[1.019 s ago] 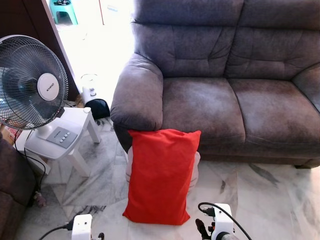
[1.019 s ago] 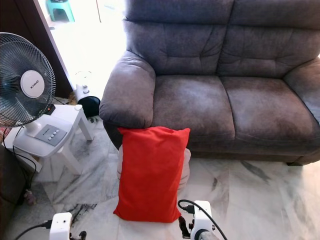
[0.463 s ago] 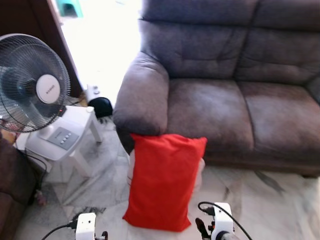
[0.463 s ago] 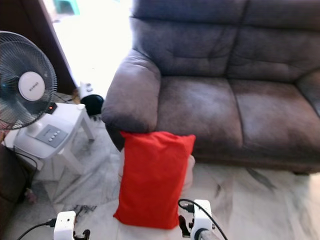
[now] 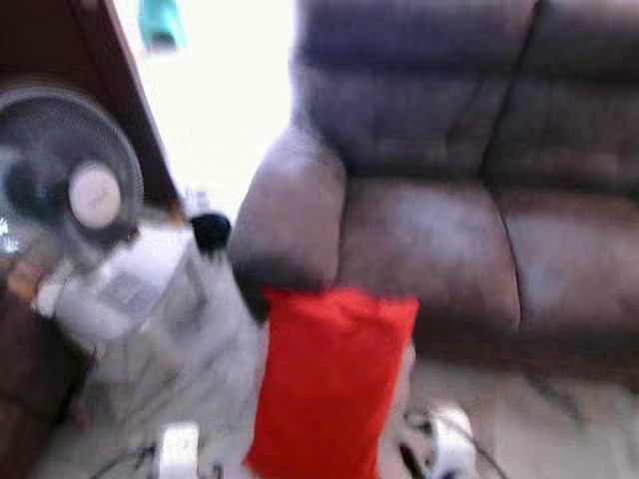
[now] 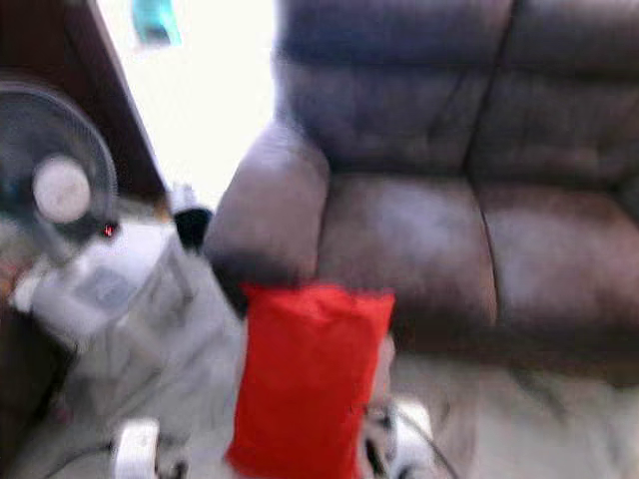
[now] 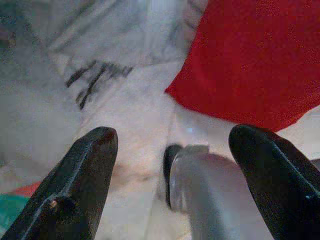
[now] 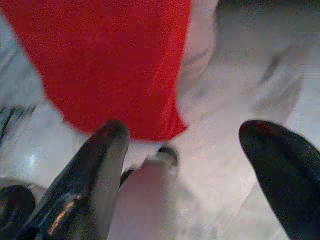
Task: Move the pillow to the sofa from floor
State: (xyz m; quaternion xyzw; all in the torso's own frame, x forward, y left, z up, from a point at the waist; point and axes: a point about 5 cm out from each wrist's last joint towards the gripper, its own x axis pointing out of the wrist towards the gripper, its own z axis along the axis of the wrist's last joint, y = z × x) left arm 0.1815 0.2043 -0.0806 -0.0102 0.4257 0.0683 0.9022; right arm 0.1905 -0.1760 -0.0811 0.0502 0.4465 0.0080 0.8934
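Flanking red pillow (image 5: 329,384), both grippers low, jaws spread.

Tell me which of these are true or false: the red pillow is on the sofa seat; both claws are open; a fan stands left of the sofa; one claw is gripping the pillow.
1. The red pillow lies on the sofa seat. False: it stands on the floor, against the sofa's front.
2. The left claw and right claw are open. True.
3. A fan stands left of the sofa. True.
4. One claw grips the pillow. False: both are empty, near its lower end.
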